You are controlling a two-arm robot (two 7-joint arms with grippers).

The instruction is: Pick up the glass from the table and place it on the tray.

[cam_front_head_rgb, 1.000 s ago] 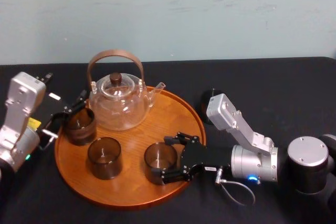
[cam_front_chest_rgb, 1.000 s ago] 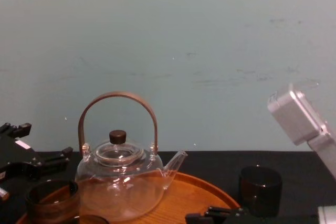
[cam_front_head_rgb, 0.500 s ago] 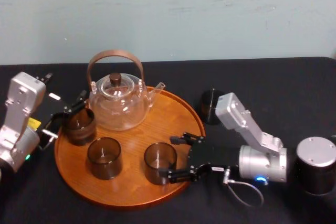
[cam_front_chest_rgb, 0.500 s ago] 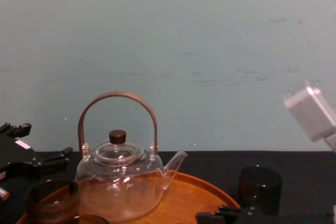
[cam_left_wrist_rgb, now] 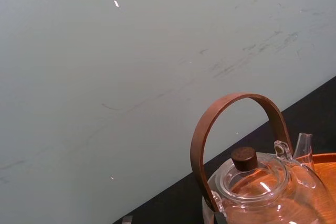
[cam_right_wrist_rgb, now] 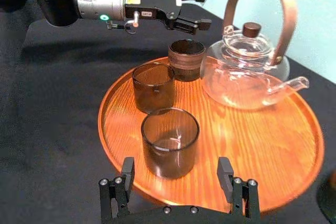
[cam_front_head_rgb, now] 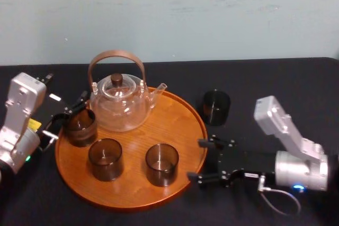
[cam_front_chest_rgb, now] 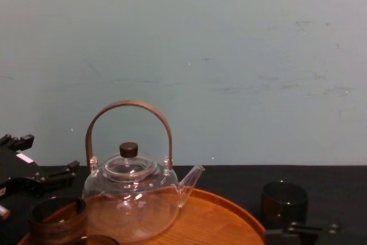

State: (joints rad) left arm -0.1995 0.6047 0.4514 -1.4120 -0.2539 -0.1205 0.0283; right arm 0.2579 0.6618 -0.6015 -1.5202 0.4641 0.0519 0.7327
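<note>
**Tea set on a black table, right gripper at the tray's rim**

A black table [cam_front_head_rgb: 265,78] is running up to a pale blue-green wall [cam_front_head_rgb: 212,14]. On it we are listing a round wooden tray [cam_front_head_rgb: 180,120]. The tray is carrying a clear teapot [cam_front_head_rgb: 119,107] with an arched brown handle at its far side, a squat cup [cam_front_head_rgb: 80,126] at its left rim and two smoky tumblers nearer the front. The glass [cam_front_head_rgb: 161,163], the right-hand tumbler, is standing upright on the tray near its right front rim. The second glass [cam_front_head_rgb: 105,158] is standing to its left, apart from it. A dark glass [cam_front_head_rgb: 216,107] is sitting on the table just beyond the tray's right rim. The right gripper [cam_front_head_rgb: 197,159] is hovering at the right front rim and pointing at the glass, with its fingers spread and gripping nothing. The left gripper [cam_front_head_rgb: 67,116] is sitting by the squat cup with its fingers spread. We are unable to tell whether they are touching the cup.
</note>
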